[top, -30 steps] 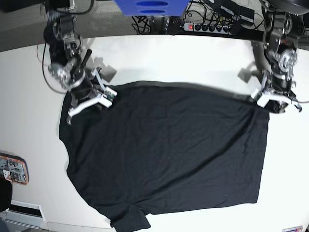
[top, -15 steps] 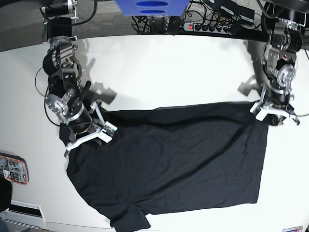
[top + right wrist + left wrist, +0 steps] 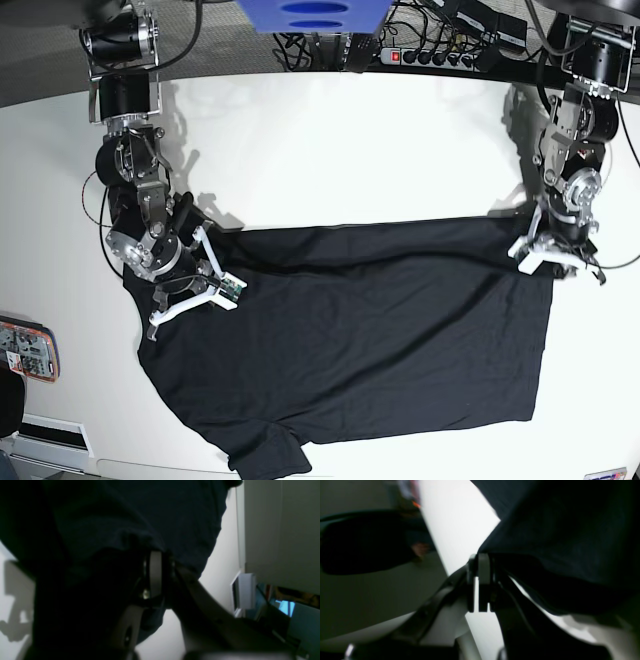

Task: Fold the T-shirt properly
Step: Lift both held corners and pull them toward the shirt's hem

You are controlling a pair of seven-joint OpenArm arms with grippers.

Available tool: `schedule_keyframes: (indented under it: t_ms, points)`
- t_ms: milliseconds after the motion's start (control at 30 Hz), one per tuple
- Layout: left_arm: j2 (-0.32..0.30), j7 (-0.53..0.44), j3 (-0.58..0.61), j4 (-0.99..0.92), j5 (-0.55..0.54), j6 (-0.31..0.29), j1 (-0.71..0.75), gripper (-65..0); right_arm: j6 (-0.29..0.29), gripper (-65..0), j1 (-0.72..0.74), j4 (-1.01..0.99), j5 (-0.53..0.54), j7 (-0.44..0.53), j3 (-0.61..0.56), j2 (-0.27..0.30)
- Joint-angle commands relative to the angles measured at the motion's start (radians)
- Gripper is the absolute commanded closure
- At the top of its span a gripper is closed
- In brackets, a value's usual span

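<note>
- The T-shirt (image 3: 350,340) lies spread across the middle of the white table (image 3: 330,150), black and lightly wrinkled, its far edge lifted and drawn toward the near side so that a band of it doubles over the rest.
- One sleeve (image 3: 270,455) hangs at the table's near edge, bunched into a small flap.
- The right gripper (image 3: 195,290), on the base view's left, sits at the shirt's far left corner; in its wrist view the jaws are pressed together with black cloth (image 3: 140,530) pinched between them and draped over the fingers (image 3: 155,572).
- The left gripper (image 3: 555,252), on the base view's right, holds the opposite far corner; its wrist view shows the pale fingers (image 3: 483,580) closed tight on the fabric's edge (image 3: 545,542), with cloth hanging over to one side.
- The folded-over edge runs between the two grippers, sagging a little in the middle.
- A power strip (image 3: 430,55) with cables lies beyond the table's far edge, beside a blue object (image 3: 310,15).
- At the left near corner an orange-rimmed device (image 3: 28,350) rests on the table, well apart from the shirt.
- Nothing lies on top of the shirt besides the grippers themselves.
</note>
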Motion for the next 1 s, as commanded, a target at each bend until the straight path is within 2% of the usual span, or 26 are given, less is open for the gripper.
schedule_keyframes:
  t_ms: [0, 200, 333, 467, 533, 667, 967]
  points:
    - [-0.020, 0.004, -0.012, 0.012, 0.015, 0.012, -0.008, 0.0, -0.013, 0.0, 0.020, 0.014, -0.001, 0.006, 0.006, 0.011]
    - [-0.021, 0.004, -0.015, 0.052, 0.009, 0.017, -0.008, 0.0, -0.013, 0.0, 0.020, 0.014, -0.001, 0.006, 0.006, 0.011]
    - [-0.021, 0.004, -0.058, 0.061, 0.015, 0.017, -0.013, 0.0, -0.013, 0.0, 0.022, 0.014, 0.000, 0.006, 0.006, 0.011]
    - [-0.021, 0.004, -0.052, 0.034, 0.017, 0.012, -0.042, 0.0, -0.015, 0.0, 0.023, 0.007, 0.000, 0.006, 0.006, 0.010]
    - [-0.018, 0.004, -0.045, 0.001, 0.017, 0.012, -0.046, 0.0, -0.015, 0.0, 0.052, -0.012, 0.000, 0.006, 0.006, -0.009]
    - [-0.020, 0.004, 0.013, -0.038, 0.018, 0.012, -0.079, 0.0, -0.015, 0.0, 0.112, -0.015, 0.000, 0.006, 0.006, -0.012]
    - [-0.020, 0.004, 0.019, -0.074, 0.018, 0.012, -0.120, 0.0, -0.015, 0.0, 0.114, -0.049, -0.003, 0.007, 0.002, -0.012]
